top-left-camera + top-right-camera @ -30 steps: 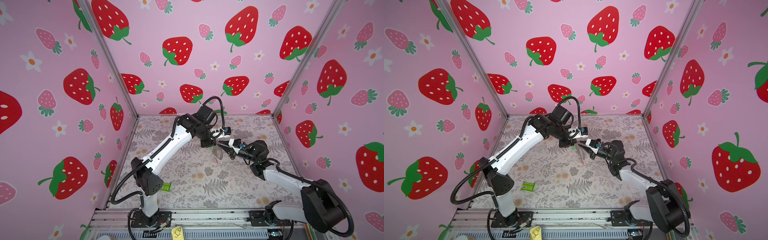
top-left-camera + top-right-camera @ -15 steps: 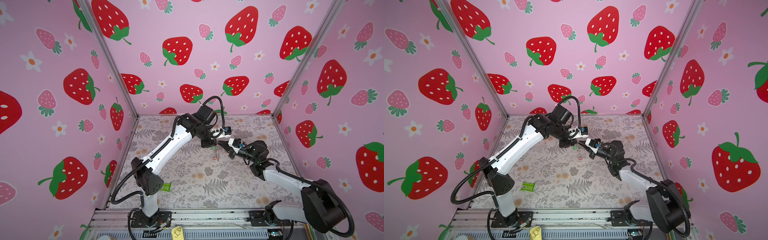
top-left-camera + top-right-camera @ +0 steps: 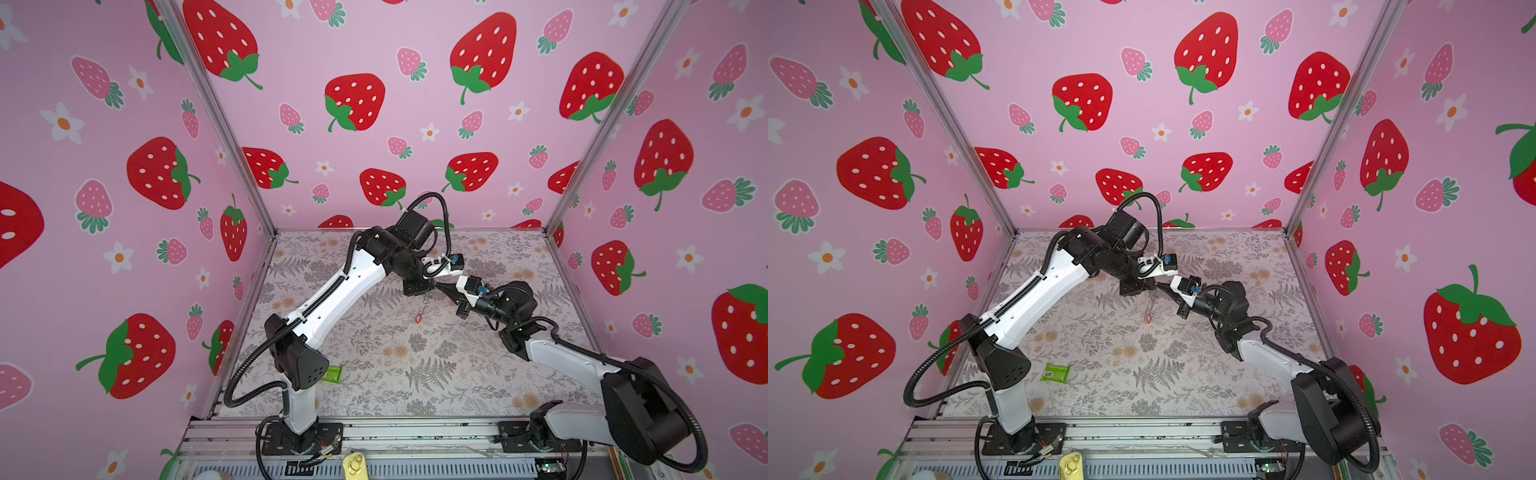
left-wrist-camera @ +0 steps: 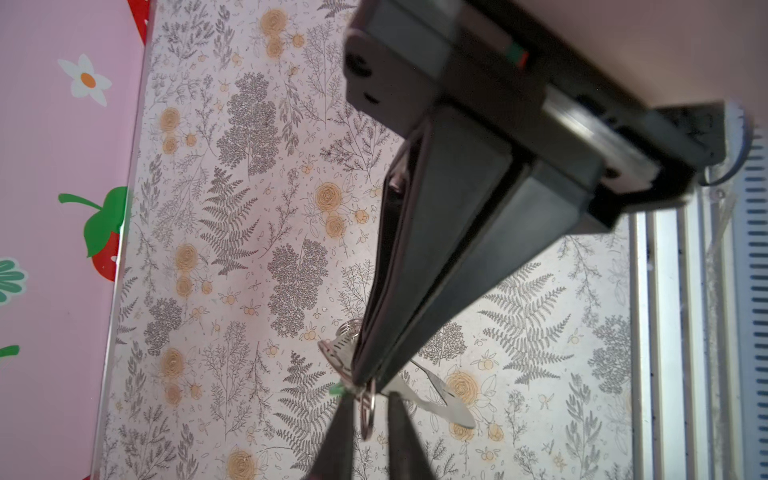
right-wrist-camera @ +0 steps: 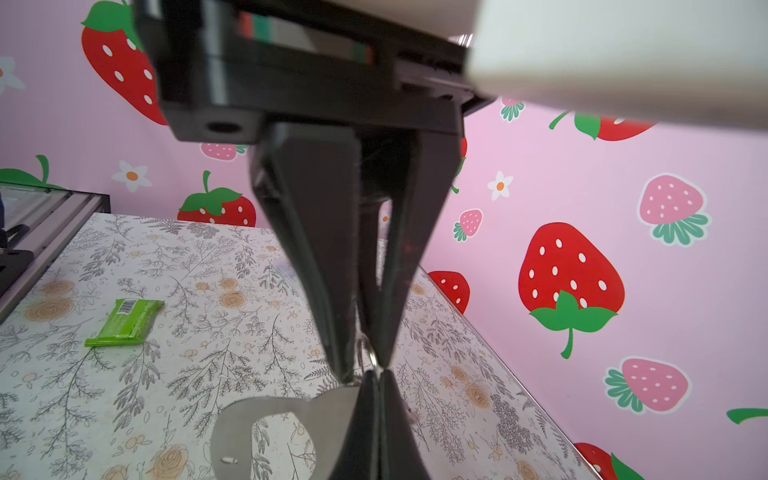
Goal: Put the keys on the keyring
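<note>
Although the walls (image 3: pixel 374 50) were loud pink, printed with strawberries and daisies, the bench (image 3: pixel 457 374) was quieter: a pale sheet patterned with grey ferns and tan roses, fenced by metal posts (image 3: pixel 227 137) at the corners and a rail (image 3: pixel 415 432) along the front. A green packet (image 3: pixel 1054 372) lay on it alone. Well beyond the packet, toward the far side of the bench and up in the air, the left arm (image 3: pixel 332 299) and the right arm (image 3: pixel 561 357) met tip to tip. The right tool (image 5: pixel 366 366) was pinched on a small metal ring (image 5: pixel 365 351). The left tool (image 4: pixel 368 379) stood narrow, its fingers almost together against the keyring (image 5: pixel 328 405); whether they gripped it could not be told. The red key (image 3: pixel 419 318) dangled below the meeting point, far from the packet. A speck of the green key (image 4: pixel 336 389) showed at the left tool's tip.

Compared with a second before, the arms had hardly shifted, the right tool had drawn its fingers in, and the red key hung slightly nearer the packet's side.

The tool fingers were matt black wedges tapering to points. The keyring was a flat plate of brushed silver metal with a rounded opening and a small slot. The packet was glossy and crinkled, with a white barcode label.
</note>
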`<state>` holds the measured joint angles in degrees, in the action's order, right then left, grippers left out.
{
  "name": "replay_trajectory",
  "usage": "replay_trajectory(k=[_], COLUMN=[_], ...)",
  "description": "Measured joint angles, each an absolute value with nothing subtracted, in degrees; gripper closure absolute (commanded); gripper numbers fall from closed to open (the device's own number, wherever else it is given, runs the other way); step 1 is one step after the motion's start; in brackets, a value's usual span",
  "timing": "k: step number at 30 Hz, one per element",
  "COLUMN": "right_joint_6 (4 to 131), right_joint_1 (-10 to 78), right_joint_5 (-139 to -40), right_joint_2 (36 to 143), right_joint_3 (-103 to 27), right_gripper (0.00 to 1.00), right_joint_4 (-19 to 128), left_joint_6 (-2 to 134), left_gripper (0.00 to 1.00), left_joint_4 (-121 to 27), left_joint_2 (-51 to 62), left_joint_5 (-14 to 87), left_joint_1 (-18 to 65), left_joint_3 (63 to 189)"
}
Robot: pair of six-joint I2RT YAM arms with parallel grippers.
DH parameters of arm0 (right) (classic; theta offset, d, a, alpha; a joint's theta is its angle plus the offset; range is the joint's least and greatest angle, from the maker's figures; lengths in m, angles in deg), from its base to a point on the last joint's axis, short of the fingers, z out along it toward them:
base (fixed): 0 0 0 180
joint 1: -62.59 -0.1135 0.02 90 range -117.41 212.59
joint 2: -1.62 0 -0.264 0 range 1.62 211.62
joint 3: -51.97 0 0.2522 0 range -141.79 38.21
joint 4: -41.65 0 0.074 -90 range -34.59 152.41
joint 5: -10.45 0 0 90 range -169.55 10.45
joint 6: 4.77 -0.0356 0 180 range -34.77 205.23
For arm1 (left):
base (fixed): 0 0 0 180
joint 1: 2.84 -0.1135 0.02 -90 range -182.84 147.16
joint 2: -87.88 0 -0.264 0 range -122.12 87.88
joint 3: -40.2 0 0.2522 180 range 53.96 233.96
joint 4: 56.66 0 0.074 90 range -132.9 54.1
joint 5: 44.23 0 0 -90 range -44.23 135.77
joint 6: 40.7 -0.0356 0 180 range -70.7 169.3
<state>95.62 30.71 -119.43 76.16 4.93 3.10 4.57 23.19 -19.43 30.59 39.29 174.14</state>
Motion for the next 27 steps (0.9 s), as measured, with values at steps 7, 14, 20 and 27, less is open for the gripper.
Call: replay_trajectory(k=[7,14,20,27], right_joint_6=[89.79,80.5,74.42,70.42], right_joint_1=[30.85,31.33,31.37,31.37], right_joint_5=[-119.71,-121.92,-124.0,-123.95], right_joint_2=[77.54,81.6,85.14,86.63], right_joint_3=[5.82,6.15,5.78,4.62], right_gripper=[1.0,1.0,1.0,1.0], right_joint_4=[-3.42,-15.72,-22.93,-25.16], left_joint_6=[8.66,15.15,19.7,23.0], left_gripper=[0.58,0.56,0.52,0.58], left_joint_4=[11.89,-7.11,-18.1,-27.78], left_joint_2=[-11.23,0.2,0.46,1.12], left_joint_5=[26.99,15.21,8.58,1.66], left_joint_1=[34.0,26.83,26.24,26.26], left_joint_3=[159.08,137.77,131.08,127.34])
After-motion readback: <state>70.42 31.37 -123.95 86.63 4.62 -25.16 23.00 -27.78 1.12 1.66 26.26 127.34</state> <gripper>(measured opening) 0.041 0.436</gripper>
